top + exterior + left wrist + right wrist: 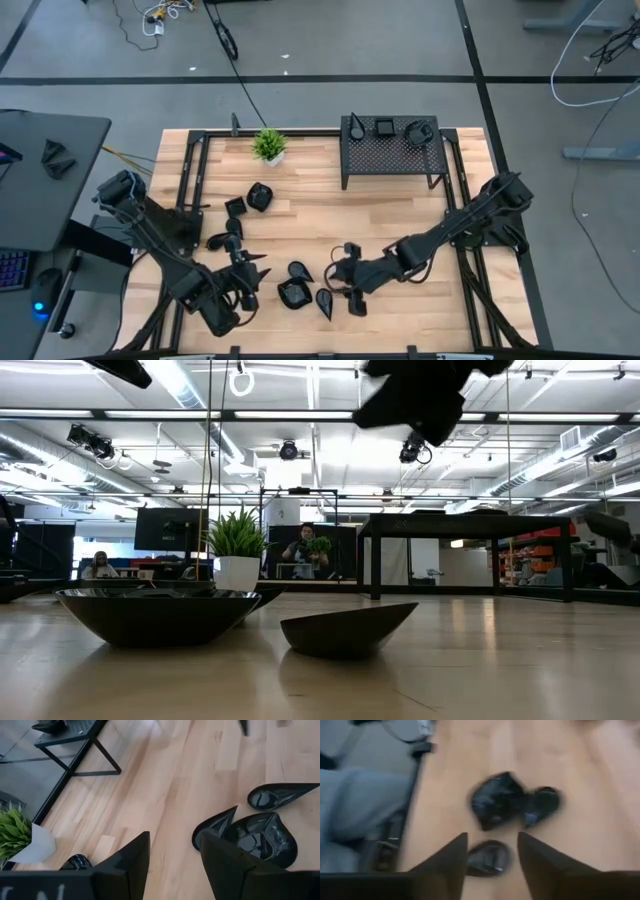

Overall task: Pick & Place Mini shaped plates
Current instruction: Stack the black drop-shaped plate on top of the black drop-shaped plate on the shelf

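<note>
My right gripper (pixel 345 272) hangs over the middle of the tabletop's near half, its fingers (pixel 451 856) parted and holding nothing. In the right wrist view a rounded mini plate (pixel 489 857) lies on the wood directly between the fingertips, with a square plate (pixel 496 801) and a smaller dish (pixel 541 805) touching each other just beyond. I see open wood toward the right edge and toward the far edge in front of the rack.

From above, the same three plates (pixel 298 271) sit just left of the right gripper, between the two arms, with one teardrop plate (pixel 325 301) nearest the near edge. These limit sideways travel to the left.

My left gripper (pixel 245 275) waits left of the middle of the table's near half, jaws apart and empty, with teardrop plates (pixel 277 796) on the wood ahead of it. Further plates (pixel 259 196) lie toward the table's centre-left.

The black perforated rack (pixel 392 152) stands at the far edge, carrying three plates (pixel 384 127). The potted plant (pixel 269 146) stands just left of it.
</note>
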{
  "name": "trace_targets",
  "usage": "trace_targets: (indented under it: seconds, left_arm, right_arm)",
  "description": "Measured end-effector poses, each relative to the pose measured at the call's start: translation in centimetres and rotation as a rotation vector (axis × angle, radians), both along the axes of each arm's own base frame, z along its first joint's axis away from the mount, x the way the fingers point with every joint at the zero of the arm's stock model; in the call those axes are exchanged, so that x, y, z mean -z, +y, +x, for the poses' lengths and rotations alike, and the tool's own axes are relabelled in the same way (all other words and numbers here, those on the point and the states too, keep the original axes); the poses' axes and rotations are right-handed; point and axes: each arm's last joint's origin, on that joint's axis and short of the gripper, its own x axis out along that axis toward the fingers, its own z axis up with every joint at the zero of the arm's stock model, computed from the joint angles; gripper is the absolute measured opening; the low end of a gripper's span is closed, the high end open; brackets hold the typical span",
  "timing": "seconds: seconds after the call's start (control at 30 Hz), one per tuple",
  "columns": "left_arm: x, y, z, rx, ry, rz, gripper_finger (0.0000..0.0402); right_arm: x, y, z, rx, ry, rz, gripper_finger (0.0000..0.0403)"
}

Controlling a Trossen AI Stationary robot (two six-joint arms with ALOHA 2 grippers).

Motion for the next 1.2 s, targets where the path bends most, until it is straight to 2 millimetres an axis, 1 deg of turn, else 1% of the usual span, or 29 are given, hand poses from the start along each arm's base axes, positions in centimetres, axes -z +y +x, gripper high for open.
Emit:
trace_targets:
  seconds: [0.13,0.2,0.27,0.37,0.47,0.57,0.63,0.77,0.8,0.9,0.97,1.03,1.2]
  left_arm:
    - [-0.1,-0.1,0.1,-0.001,-0.021,-0.006,0.0177]
    - [-0.2,-0.2,0.2,-0.006,-0.042,-0.005,0.0177]
    - [-0.3,-0.2,0.3,-0.013,-0.072,-0.004,0.0177]
    - [-0.5,-0.3,0.8,-0.03,-0.121,-0.028,0.0177]
    - [-0.6,-0.4,1.3,-0.044,-0.157,-0.071,0.0177]
    - [-0.8,-0.5,1.8,-0.044,-0.176,-0.114,0.0177]
    - [-0.9,-0.6,2.1,-0.028,-0.174,-0.147,0.0177]
    - [-1.1,-1.0,2.4,0.017,-0.162,-0.183,0.0177]
    - [-1.1,-1.0,2.4,0.023,-0.16,-0.186,0.0177]
    - [-1.2,-1.1,2.5,0.025,-0.167,-0.194,0.0177]
    - [-1.2,-1.1,2.5,0.03,-0.167,-0.19,0.0177]
    - [-1.2,-1.1,2.5,0.038,-0.165,-0.181,0.0177]
    - [-1.2,-1.0,2.7,0.041,-0.165,-0.173,0.0177]
  right_arm:
    - [0.5,1.4,0.7,-0.068,-0.061,0.081,0.0238]
    - [0.9,2.0,1.0,-0.081,-0.089,0.099,0.0263]
    - [1.4,2.4,1.3,-0.079,-0.108,0.123,0.0279]
    - [2.1,2.9,1.7,-0.098,-0.115,0.176,0.0284]
    - [2.9,4.0,1.9,-0.125,-0.139,0.201,0.0277]
    - [3.3,5.5,2.5,-0.112,-0.114,0.236,0.0267]
    - [3.4,6.6,3.5,-0.082,-0.089,0.266,0.0257]
    - [3.7,8.4,5.3,-0.016,0.037,0.281,0.0227]
    - [3.9,8.6,5.3,0.005,0.093,0.272,0.0217]
    - [4.9,9.2,5.7,0.055,0.243,0.28,0.0187]
    - [5.7,9.1,5.6,0.06,0.324,0.284,0.0167]
    - [6.2,9.2,5.8,0.044,0.35,0.317,0.0149]
    - [6.2,9.1,5.9,0.046,0.333,0.288,0.0125]
